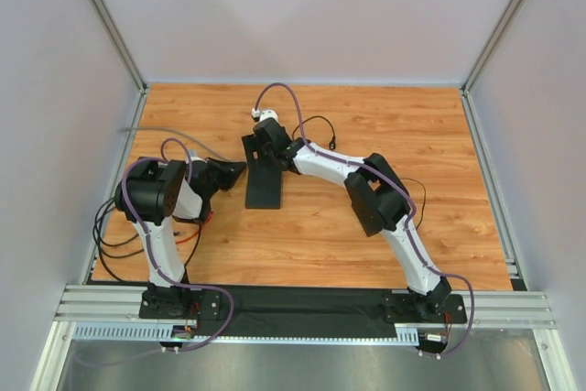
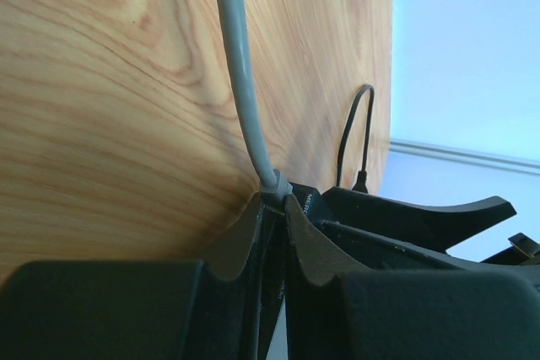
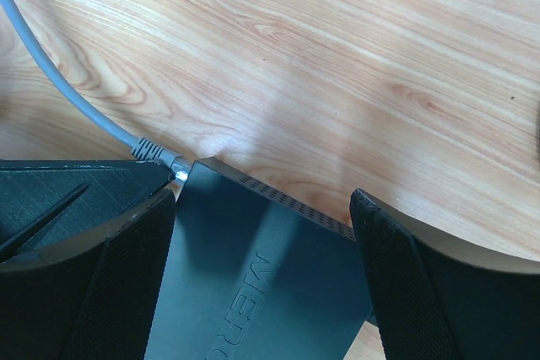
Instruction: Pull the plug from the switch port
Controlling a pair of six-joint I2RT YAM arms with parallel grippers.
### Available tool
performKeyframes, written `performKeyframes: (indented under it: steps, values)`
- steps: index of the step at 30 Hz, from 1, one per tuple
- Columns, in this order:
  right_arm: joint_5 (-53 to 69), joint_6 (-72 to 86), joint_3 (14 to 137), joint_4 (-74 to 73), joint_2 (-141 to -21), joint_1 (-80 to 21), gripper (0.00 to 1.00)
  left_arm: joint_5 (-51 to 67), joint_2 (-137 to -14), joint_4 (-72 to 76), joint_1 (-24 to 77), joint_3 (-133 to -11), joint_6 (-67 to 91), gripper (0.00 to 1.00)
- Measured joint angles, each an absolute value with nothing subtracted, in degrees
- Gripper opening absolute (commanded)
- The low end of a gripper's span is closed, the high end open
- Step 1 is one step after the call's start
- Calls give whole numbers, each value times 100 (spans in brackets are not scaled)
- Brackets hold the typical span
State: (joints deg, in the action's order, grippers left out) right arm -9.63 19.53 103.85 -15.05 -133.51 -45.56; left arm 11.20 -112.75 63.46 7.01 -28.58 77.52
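The switch (image 1: 264, 188) is a flat matte-black box lying on the wooden table. It fills the space between my right fingers in the right wrist view (image 3: 253, 276). My right gripper (image 1: 264, 151) (image 3: 263, 196) straddles its far end, with a finger against each long side. A grey cable (image 1: 183, 139) (image 2: 240, 82) ends in the plug (image 3: 164, 158) (image 2: 274, 185), which sits at the switch's left corner. My left gripper (image 1: 236, 169) (image 2: 272, 201) reaches in from the left and is shut on the plug. Its fingers hide the socket.
A thin black lead (image 1: 316, 124) (image 2: 350, 137) lies on the table beyond the switch. Loose black and red cables (image 1: 114, 235) hang by the left arm's base. Grey walls and aluminium posts (image 1: 110, 25) enclose the table.
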Motion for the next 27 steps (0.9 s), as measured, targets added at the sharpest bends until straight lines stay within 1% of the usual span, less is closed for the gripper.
performKeyframes:
  steps: [10, 16, 17, 18, 22, 23, 27]
  values:
    - [-397, 2279, 10298, -1490, -13329, -4278, 84, 1072, -11288, 6372, 698, -2858, 7749, 0]
    - [-233, 2355, 10221, -1424, -13303, -4189, 84, 1072, -11469, 6654, 696, -2869, 7854, 15]
    - [-228, 2355, 10221, -1422, -13301, -4185, 84, 1072, -11483, 6672, 696, -2873, 7865, 20]
    - [-228, 2353, 10221, -1422, -13303, -4185, 84, 1079, -11489, 6676, 694, -2877, 7876, 23]
    - [-224, 2351, 10221, -1424, -13303, -4185, 83, 1063, -11528, 6676, 690, -2880, 7900, 29]
    - [-222, 2351, 10224, -1424, -13303, -4185, 84, 1061, -11528, 6678, 690, -2880, 7913, 32]
    - [-202, 2346, 10224, -1426, -13303, -4182, 83, 1020, -11544, 6751, 679, -2882, 7977, 36]
